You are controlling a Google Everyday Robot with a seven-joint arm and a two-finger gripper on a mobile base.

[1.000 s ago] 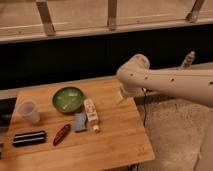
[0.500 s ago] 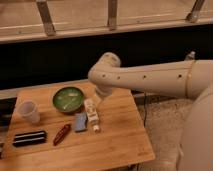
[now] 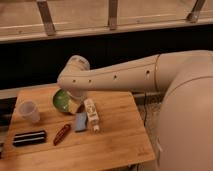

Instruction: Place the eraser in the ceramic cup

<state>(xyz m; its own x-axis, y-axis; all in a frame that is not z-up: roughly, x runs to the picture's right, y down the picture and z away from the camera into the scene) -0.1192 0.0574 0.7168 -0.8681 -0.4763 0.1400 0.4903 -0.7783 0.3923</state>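
Note:
The eraser (image 3: 29, 137), a long flat black block with pale stripes, lies near the front left corner of the wooden table (image 3: 117, 137). The ceramic cup (image 3: 28, 111), small, white and handleless, stands upright just behind it at the left edge. My gripper (image 3: 75, 104) hangs at the end of the long pale arm (image 3: 120, 75), high over the right rim of the green bowl (image 3: 61, 100). It is to the right of the cup and well behind and right of the eraser. The arm hides part of the bowl.
A slim red object (image 3: 61, 134) lies right of the eraser. A blue-grey square pad (image 3: 80, 121) and a white bottle on its side (image 3: 91, 114) lie mid-table. A dark wall with a railing runs behind the table. My body fills the right side.
The arm has swung left across the table, from beyond its right edge to over the green bowl. The objects on the table have not moved.

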